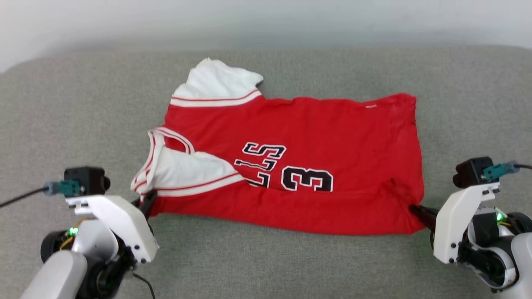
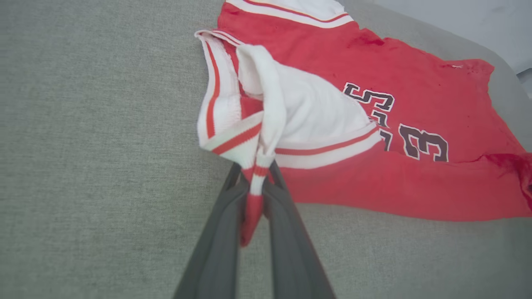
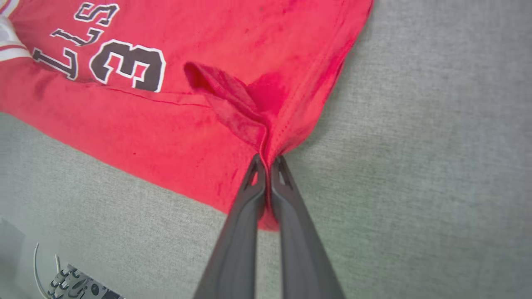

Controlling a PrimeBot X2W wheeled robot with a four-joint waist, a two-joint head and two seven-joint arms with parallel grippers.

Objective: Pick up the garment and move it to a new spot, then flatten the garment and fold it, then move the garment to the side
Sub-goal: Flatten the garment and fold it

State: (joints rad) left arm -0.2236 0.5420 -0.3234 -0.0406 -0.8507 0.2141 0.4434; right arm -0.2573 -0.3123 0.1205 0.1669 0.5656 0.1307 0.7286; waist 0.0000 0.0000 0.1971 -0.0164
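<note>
garment (image 1: 299,137) on surface (image 1: 83,104) | left claw (image 1: 147,200) at near-left corner — right claw (image 1: 416,210) near-right

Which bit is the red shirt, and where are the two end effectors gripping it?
garment (image 1: 332,133): head view, plain red cloth above the lettering.
left end effector (image 2: 255,167): left wrist view, between fingertips pinching striped sleeve trim.
right end effector (image 3: 268,159): right wrist view, between fingertips pinching red corner.

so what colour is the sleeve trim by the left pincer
White with a red stripe; the sleeve trim shows best in the left wrist view.
</note>
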